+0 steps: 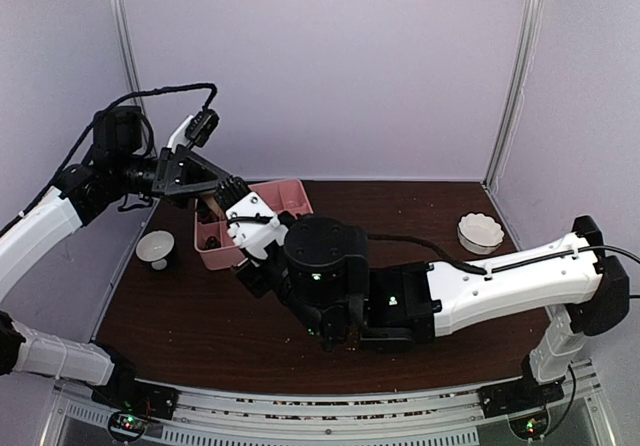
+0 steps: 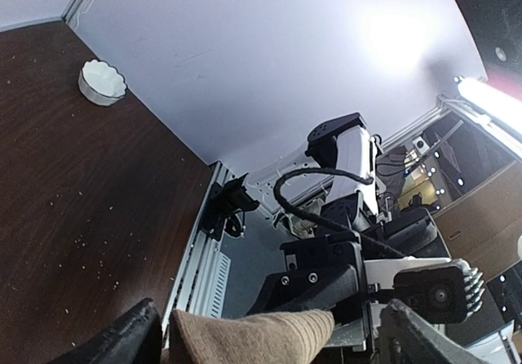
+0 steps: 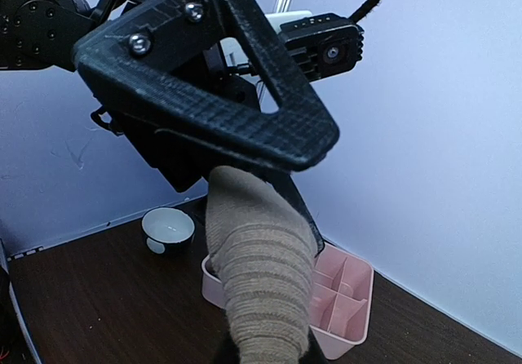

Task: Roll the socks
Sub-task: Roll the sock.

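The tan sock (image 3: 261, 274) hangs in the air between the left gripper (image 2: 269, 308) and the right gripper (image 3: 265, 354). In the top view it is left of centre, above the left end of the pink tray (image 1: 292, 196).

In the right wrist view the sock's long axis runs nearly upright. It goes from the bottom centre of the frame up into the left gripper's black frame, leaning slightly left at the top, with the ribbed part at the lower end. In the left wrist view it lies across the bottom edge, ribbed end pointing right.

The right gripper is closed on the sock's ribbed end, at the bottom edge of its own view. The left gripper stands wide open. The sock lies between its fingers (image 2: 122, 339), just beside the lower-left one and clear of the lower-right one, so it is not pinched.
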Tool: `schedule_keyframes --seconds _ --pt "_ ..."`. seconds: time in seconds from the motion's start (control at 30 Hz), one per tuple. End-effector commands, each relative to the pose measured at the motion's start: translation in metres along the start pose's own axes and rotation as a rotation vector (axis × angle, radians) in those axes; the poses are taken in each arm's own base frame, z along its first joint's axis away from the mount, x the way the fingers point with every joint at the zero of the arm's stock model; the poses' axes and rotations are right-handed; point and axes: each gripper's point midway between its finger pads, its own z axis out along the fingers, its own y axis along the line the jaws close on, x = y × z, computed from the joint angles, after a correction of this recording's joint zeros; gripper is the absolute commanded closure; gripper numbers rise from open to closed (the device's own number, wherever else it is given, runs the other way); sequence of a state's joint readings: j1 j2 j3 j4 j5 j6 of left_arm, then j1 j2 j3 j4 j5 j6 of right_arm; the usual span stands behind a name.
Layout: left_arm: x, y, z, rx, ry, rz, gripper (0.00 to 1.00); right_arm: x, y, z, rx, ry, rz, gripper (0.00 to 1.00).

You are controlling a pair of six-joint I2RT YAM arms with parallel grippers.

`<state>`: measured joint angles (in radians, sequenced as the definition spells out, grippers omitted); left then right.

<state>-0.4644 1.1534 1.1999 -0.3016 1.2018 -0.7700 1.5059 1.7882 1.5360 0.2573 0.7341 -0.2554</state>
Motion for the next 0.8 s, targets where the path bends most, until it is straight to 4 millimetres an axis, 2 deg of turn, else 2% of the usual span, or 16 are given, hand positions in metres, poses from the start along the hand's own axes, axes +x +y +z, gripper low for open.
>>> schedule_keyframes --seconds 0.0,0.1,0.2,0.4,0.57,0.77 --pt "0.000 0.004 -0.015 -0.101 -0.023 0.090 0.02 -0.005 -0.019 -0.008 0.053 0.005 -0.005 1.00" --pt "0.002 0.017 -0.023 -0.178 -0.036 0.084 0.02 -0.003 -0.038 -0.013 0.082 0.010 -0.023 1.00" --pt "0.005 0.015 -0.022 -0.143 -0.041 0.056 0.02 -0.004 -0.045 -0.013 0.095 0.013 -0.039 1.00" --pt "0.009 0.010 -0.019 -0.091 -0.029 0.015 0.02 0.000 -0.034 -0.004 0.093 0.033 -0.073 1.00" --pt "0.013 0.017 -0.017 -0.076 -0.030 -0.026 0.03 -0.005 -0.021 0.004 0.063 0.023 -0.072 1.00" --pt "0.009 0.017 -0.016 -0.065 -0.031 -0.036 0.12 -0.006 -0.006 0.014 0.040 0.025 -0.084 1.00"
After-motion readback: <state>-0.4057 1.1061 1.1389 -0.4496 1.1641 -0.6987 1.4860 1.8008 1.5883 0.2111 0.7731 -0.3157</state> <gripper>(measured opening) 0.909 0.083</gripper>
